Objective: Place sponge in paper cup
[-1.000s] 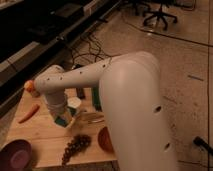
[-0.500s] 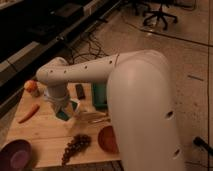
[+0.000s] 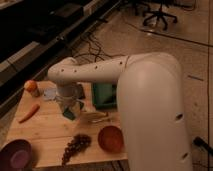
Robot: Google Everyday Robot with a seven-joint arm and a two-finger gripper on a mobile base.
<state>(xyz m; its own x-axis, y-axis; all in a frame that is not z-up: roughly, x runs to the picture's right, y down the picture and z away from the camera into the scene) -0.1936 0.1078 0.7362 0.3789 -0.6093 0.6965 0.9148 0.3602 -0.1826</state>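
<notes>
My gripper point(image 3: 70, 106) hangs below the white wrist over the left-middle of the wooden table point(image 3: 47, 131). A small teal piece, which looks like the sponge point(image 3: 69, 114), sits at the gripper's lower end, well above the table. A pale shape right beside the gripper looks like the paper cup point(image 3: 79, 104); the arm hides most of it. I cannot tell whether the sponge is over the cup or next to it.
An orange point(image 3: 32, 86) and a carrot point(image 3: 28, 113) lie at the left. A purple bowl point(image 3: 15, 155), grapes point(image 3: 75, 143) and an orange-red bowl point(image 3: 110, 138) sit along the front. A green box point(image 3: 104, 95) stands behind the gripper. My arm covers the table's right side.
The wrist and gripper have shifted slightly to the right and towards the back of the table, the teal piece moving with them. The other objects have not moved.
</notes>
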